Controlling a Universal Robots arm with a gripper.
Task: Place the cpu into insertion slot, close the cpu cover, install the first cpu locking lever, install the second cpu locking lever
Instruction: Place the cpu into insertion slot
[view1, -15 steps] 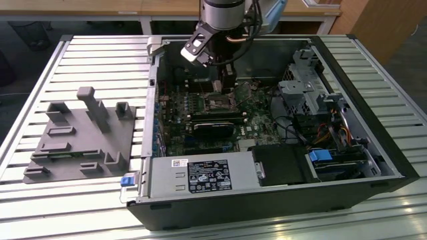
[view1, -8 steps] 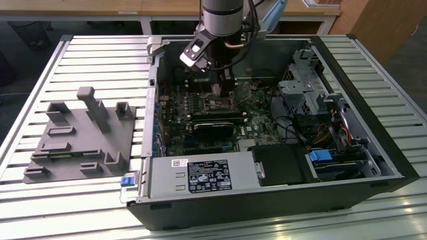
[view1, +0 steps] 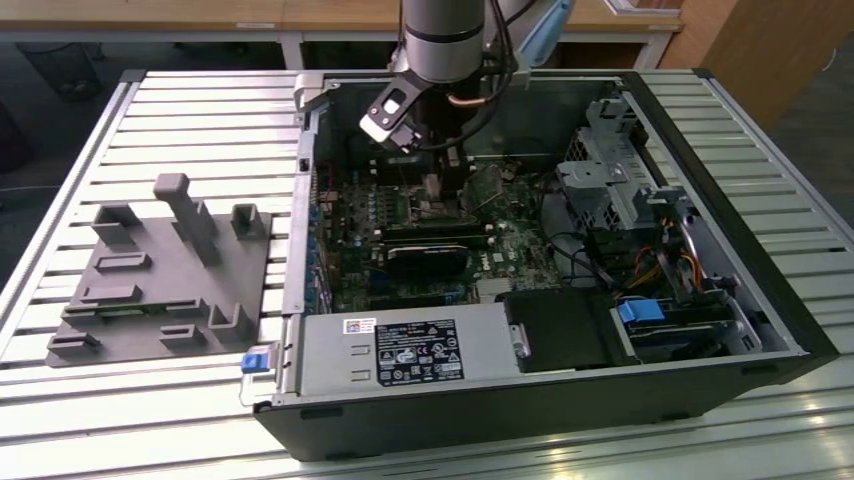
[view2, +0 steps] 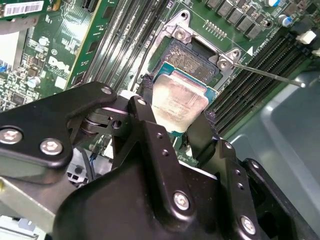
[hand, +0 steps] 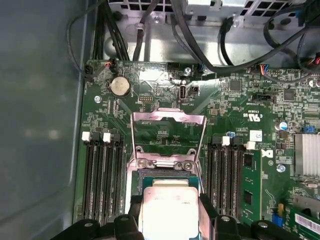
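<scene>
The gripper (view2: 177, 104) squeezes the cpu (view2: 181, 95) between its two fingers, one on each side. The cpu hangs just over the slot (view2: 197, 54), inside the open case (view1: 534, 425) on the worktop (view1: 174, 110). I think it is not down in the slot yet.

Here is what could go wrong. In the second wrist view the cpu looks a bit tilted. If it goes down crooked, or with its corners off, it could bend the tiny pins in the slot. If the fingers slip, the cpu could drop on the pins or on the green board (hand: 240, 100). The fingers are also very near the metal frame, so they could bump it.

The cover (hand: 167, 117) stands up, wide open, at the far side of the slot. If it tips down too soon, it would hit the cpu. A thin lever (view2: 270, 75) sticks out to one side and could catch on something.

The cpu is a flat square. Its top is silver-grey with pale, smudgy marks in the middle. It has a thin greenish rim.
</scene>
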